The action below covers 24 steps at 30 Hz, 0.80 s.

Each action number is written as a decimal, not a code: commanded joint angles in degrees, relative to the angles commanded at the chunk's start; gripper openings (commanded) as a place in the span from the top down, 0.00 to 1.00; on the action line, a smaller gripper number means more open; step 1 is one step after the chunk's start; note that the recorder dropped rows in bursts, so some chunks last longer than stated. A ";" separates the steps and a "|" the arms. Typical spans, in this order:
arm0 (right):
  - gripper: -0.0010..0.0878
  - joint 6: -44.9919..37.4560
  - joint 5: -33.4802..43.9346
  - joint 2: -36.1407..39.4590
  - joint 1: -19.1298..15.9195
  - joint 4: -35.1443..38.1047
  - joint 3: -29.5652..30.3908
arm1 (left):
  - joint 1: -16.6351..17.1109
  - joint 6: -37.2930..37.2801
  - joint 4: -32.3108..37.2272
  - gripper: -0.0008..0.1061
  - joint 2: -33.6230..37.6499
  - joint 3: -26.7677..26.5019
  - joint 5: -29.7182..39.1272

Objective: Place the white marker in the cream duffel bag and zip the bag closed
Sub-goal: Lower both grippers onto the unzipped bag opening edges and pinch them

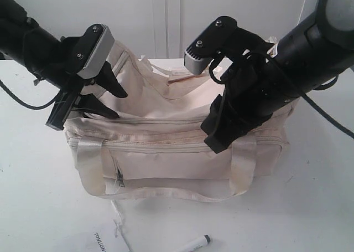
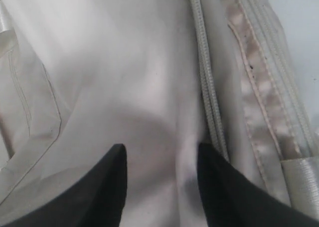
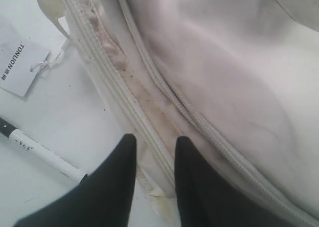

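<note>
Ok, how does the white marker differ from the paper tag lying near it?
The white marker is a slim pen shape with a dark cap; the paper tag is a flat rectangle with printed text. The marker lies loose, while the tag is on a string leading toward the cream duffel bag. Both are white and lie on the table, outside the bag.

Marker (image 1: 196,244) flat, in frt of bag (image 1: 166,152).
</note>
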 joint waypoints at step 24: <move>0.69 0.00 -0.11 0.00 0.00 0.08 0.00 | 0.00 0.00 1.33 0.93 4.43 0.00 3.68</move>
